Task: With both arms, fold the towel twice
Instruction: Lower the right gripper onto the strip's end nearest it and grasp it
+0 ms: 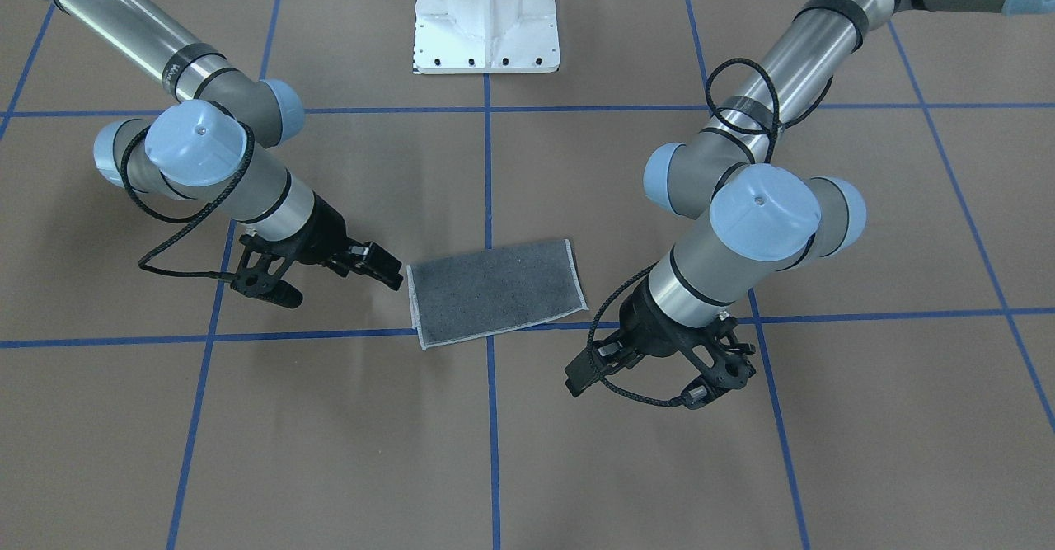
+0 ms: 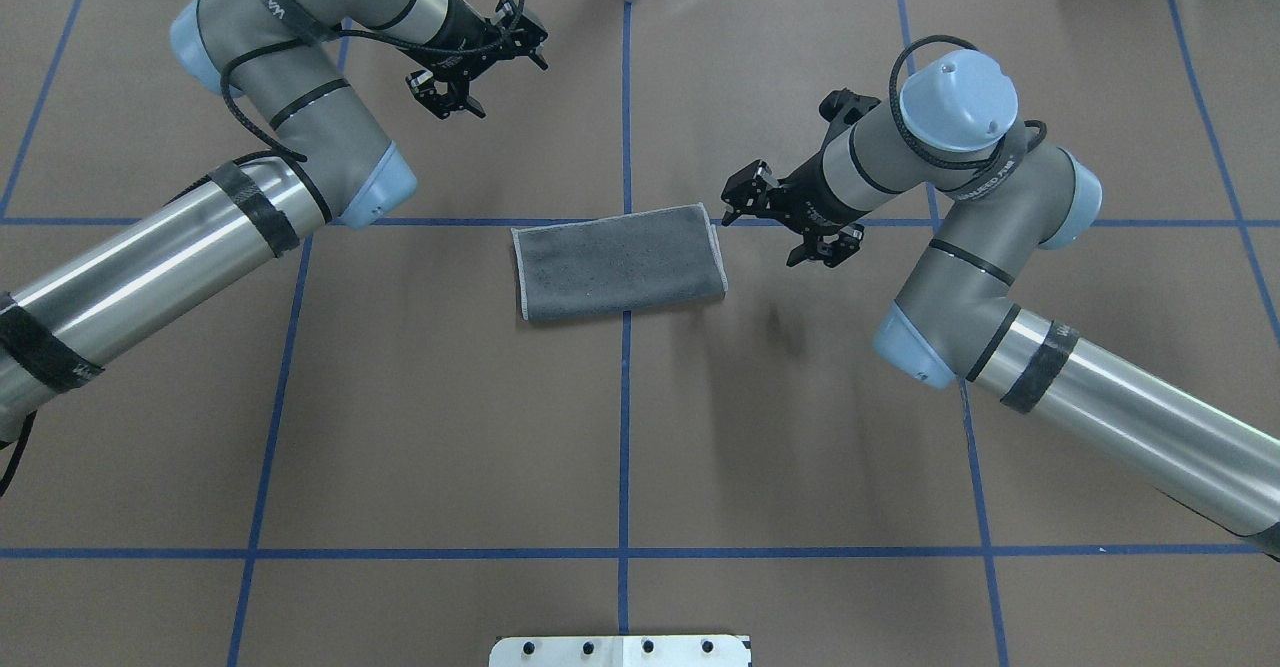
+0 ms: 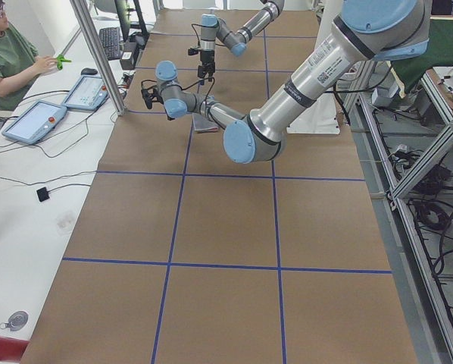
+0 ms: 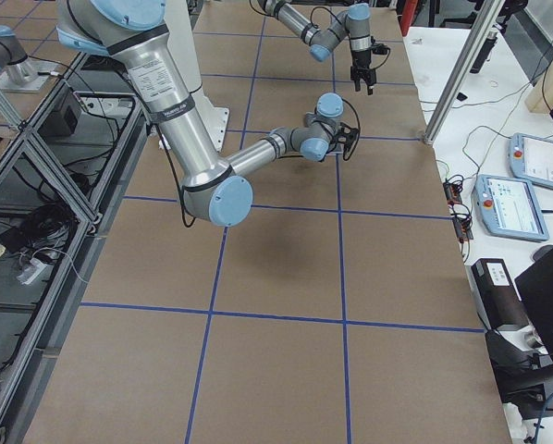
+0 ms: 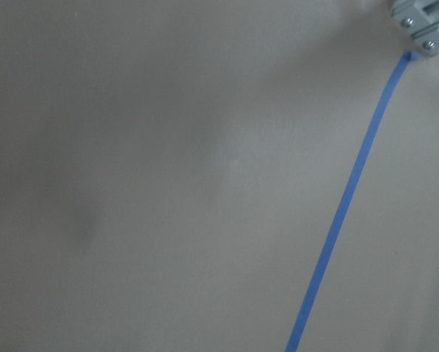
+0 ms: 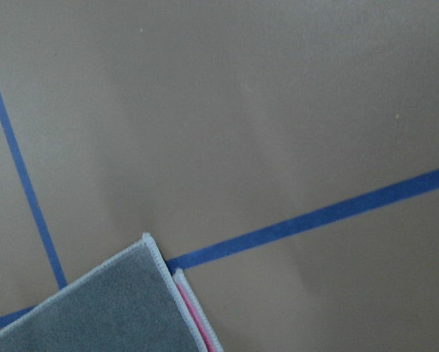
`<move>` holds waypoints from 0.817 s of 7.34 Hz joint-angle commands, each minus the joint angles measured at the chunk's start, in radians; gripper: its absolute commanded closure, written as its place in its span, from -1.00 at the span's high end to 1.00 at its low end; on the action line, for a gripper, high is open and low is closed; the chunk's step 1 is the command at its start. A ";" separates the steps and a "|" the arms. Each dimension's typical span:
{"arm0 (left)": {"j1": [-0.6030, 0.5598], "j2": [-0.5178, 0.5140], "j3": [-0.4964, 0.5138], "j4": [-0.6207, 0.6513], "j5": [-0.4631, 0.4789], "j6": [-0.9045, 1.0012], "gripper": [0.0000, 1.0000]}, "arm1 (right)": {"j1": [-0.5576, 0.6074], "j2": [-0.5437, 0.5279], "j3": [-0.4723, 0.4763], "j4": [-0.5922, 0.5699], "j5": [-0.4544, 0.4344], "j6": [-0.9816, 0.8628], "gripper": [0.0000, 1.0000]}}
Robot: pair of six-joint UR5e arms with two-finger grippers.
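I see the dark grey terry towel with light edging (image 2: 620, 262) folded once, mid brown desk (image 2: 400, 427); one fold remains. Left pincer (image 2: 500, 82) and right pincer (image 2: 768, 235) gape wide, empty.

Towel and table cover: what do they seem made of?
The towel looks like terry or microfibre cloth: matte, nubby dark grey face, light stitched edging. The table cover looks like matte brown paper, possibly card: flat, dull, gridded with blue tape.
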 commanded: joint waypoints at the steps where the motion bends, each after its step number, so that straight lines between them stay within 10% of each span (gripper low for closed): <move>1: -0.022 0.005 0.010 0.000 -0.017 0.032 0.99 | -0.038 0.043 -0.016 -0.035 -0.044 0.033 0.98; 6: -0.030 0.005 0.022 -0.001 -0.026 0.036 0.99 | -0.069 0.095 -0.080 -0.126 -0.081 -0.027 0.97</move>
